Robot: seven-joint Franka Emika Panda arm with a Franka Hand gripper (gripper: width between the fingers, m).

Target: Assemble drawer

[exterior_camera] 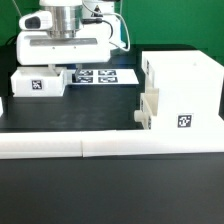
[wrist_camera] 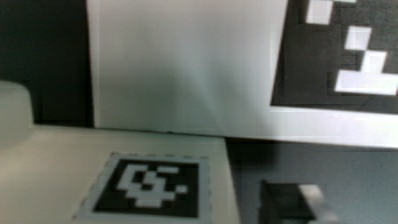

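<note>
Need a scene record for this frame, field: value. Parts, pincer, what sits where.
casing: upright, at the exterior view's right, tag on its front
tray 1: at the exterior view's left, tag showing, just below the pincer
tray 2: against the casing's side; cannot tell if slotted in
pincer: low at tray 1; partly open
marker board: flat, behind, between tray 1 and casing
wall: long, low, across the front
</note>
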